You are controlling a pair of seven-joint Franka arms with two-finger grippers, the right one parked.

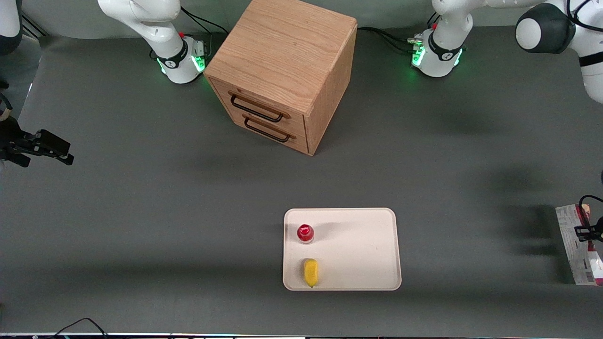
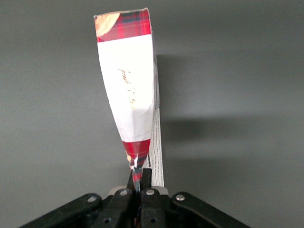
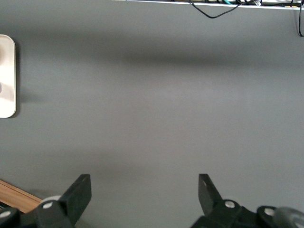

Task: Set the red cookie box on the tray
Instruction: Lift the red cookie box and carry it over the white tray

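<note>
The red cookie box [image 1: 575, 247] is a long thin box with dark red plaid ends and white printed panels. It sits at the working arm's end of the table, at the edge of the front view. My left gripper [image 1: 589, 230] is over it. In the left wrist view the gripper [image 2: 140, 178] is shut on the box's [image 2: 128, 90] crumpled red end. The box reaches away from the fingers and casts a shadow on the grey mat, apart from it. The cream-white tray [image 1: 367, 245] lies near the table's middle, well apart from the box.
On the tray stand a small red-capped bottle [image 1: 305, 233] and a yellow object [image 1: 311, 272], both on the side toward the parked arm. A wooden drawer cabinet [image 1: 282, 61] stands farther from the front camera than the tray. The right wrist view shows the tray's edge [image 3: 7, 76].
</note>
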